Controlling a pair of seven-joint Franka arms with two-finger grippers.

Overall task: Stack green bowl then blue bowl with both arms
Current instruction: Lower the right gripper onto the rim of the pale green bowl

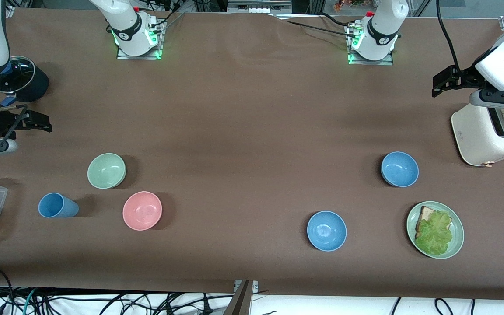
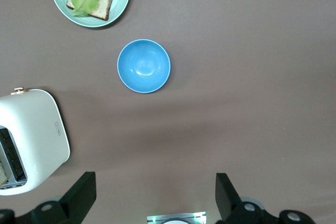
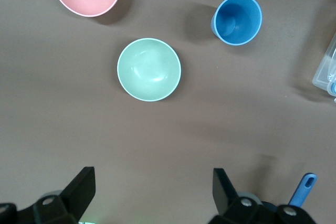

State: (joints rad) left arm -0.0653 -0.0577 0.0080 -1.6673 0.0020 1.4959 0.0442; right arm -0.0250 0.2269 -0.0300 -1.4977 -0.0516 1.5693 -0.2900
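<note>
The left gripper [image 2: 152, 195] hangs wide open and empty above the table's edge at the left arm's end, over the toaster [image 1: 488, 133]. The right gripper [image 3: 152, 192] is also wide open and empty, above the edge at the right arm's end. The green bowl [image 1: 106, 170] sits toward that right arm's end beside a pink bowl [image 1: 142, 210], and the two blue bowls [image 1: 399, 169] [image 1: 326, 230] sit toward the left arm's end.

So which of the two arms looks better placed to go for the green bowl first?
The right arm. Its end effector is open above the table at the green bowl's end. The left end effector, also open, is up by the toaster, closer to the two blue bowls.
</note>
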